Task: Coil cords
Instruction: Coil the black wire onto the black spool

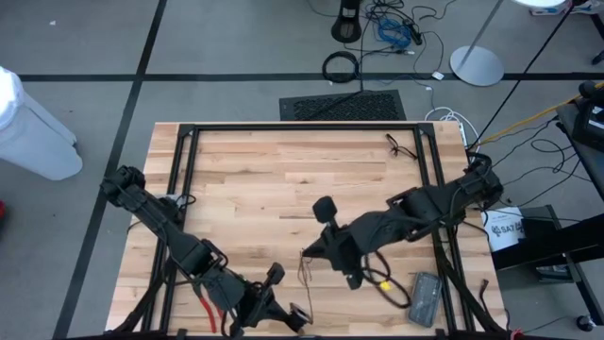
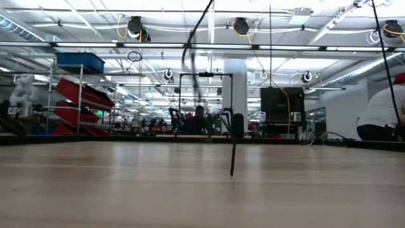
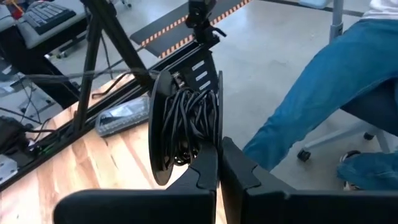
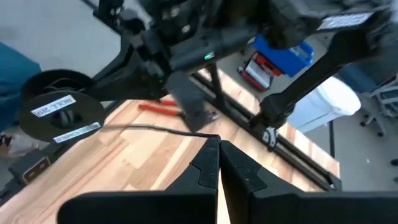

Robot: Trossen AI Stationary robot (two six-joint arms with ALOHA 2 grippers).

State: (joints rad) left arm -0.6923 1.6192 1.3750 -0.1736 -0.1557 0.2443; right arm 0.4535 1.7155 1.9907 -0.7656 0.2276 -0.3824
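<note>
The cord is a very thin black wire wound on a small round dark puck, whose labelled face shows in the right wrist view. My left gripper is at the table's near edge, shut on the puck. My right gripper is over the table's middle, shut on the wire. The wire spans from the puck to it. A loose strand hangs below my right gripper, and in the low view its end is just above the table. My left gripper pinches the rim of one of the puck's flat discs between its two fingers. The puck stands on edge beyond the fingertips, clear of the table. The wound wire sits between the two discs. My right gripper pinches the thin wire between its fingertips, coming level and slightly downward from the table's right. The wire runs in a loose curve from the fingers to the puck, above the table.
Red-handled pliers lie near the left arm. A grey box and a black cable with a yellow tag lie near right. A small black wire lies far right. A seated person's leg is just beyond the near edge.
</note>
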